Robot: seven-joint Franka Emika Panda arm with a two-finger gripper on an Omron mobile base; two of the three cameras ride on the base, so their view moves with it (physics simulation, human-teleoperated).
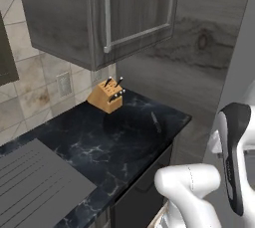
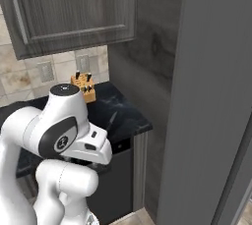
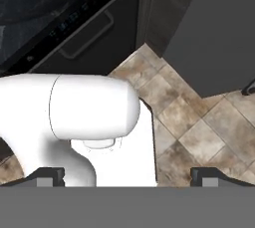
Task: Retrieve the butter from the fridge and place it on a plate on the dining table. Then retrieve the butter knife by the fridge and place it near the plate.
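The butter knife (image 1: 156, 122) lies flat on the black table (image 1: 99, 147), near its right edge beside the fridge (image 2: 216, 96), well apart from the knife block (image 1: 106, 96). The fingers (image 3: 127, 176) are spread wide with nothing between them, pointing down at the tiled floor (image 3: 199, 122). The knife is thin and dark against dark marble; a reach could skid it off the edge, or head for the block's knives instead.

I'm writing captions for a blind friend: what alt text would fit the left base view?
A slim dark butter knife lies on a black marble counter near its right edge, with a tan knife block behind it by the tiled wall. A dark wood-grain cupboard hangs above, and the robot's white arm rises at lower right.
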